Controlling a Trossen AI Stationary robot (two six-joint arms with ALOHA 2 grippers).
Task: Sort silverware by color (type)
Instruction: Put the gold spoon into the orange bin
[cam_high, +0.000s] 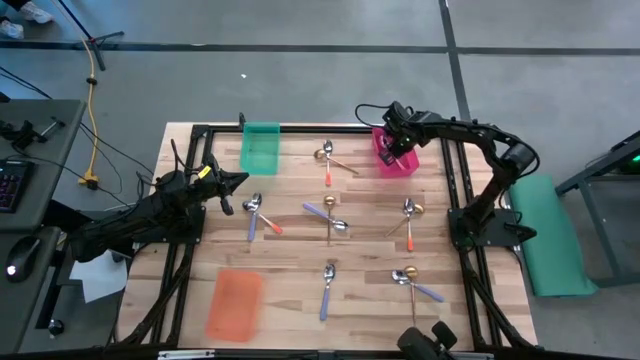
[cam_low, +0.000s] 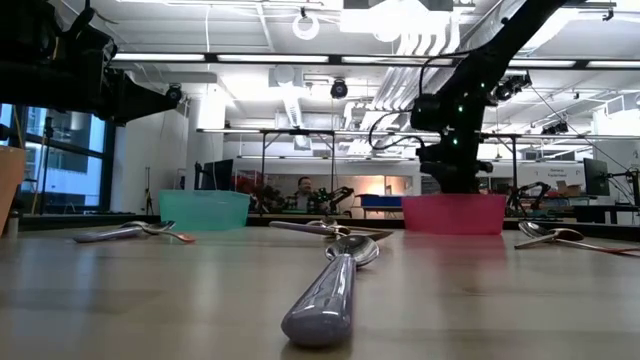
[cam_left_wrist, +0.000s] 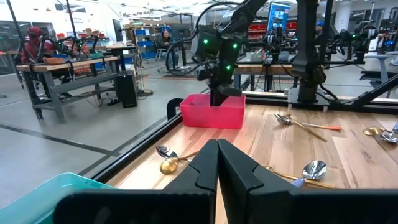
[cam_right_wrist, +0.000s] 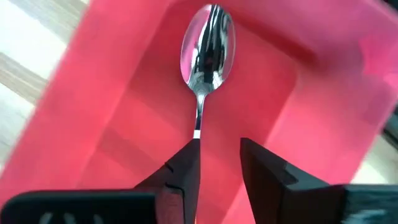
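Small spoons lie in crossed pairs on the wooden table (cam_high: 300, 250), with orange, lavender-blue or gold handles, for instance a pair (cam_high: 330, 218) at mid-table. My right gripper (cam_right_wrist: 219, 163) is open and points down into the pink bin (cam_high: 395, 158). A silver-bowled spoon (cam_right_wrist: 207, 46) lies on the bin's floor, and its handle runs under one finger (cam_right_wrist: 183, 171), so the handle's colour is hidden. My left gripper (cam_left_wrist: 217, 155) is shut and hangs above the table's left part (cam_high: 236, 181), near the teal bin (cam_high: 260, 147). My right gripper stands over the spoon's handle end from above, with the stem (cam_right_wrist: 198, 127) passing beneath one finger. I cannot tell whether that finger touches it. The spoon lies flat on the pink bin's floor.
An orange bin (cam_high: 235, 303) sits at the near left. Spoon pairs lie at the far middle (cam_high: 328, 155), left (cam_high: 255, 212), right (cam_high: 410, 215) and near right (cam_high: 410, 280), and a single spoon at the near middle. A black frame (cam_high: 452, 190) edges the table.
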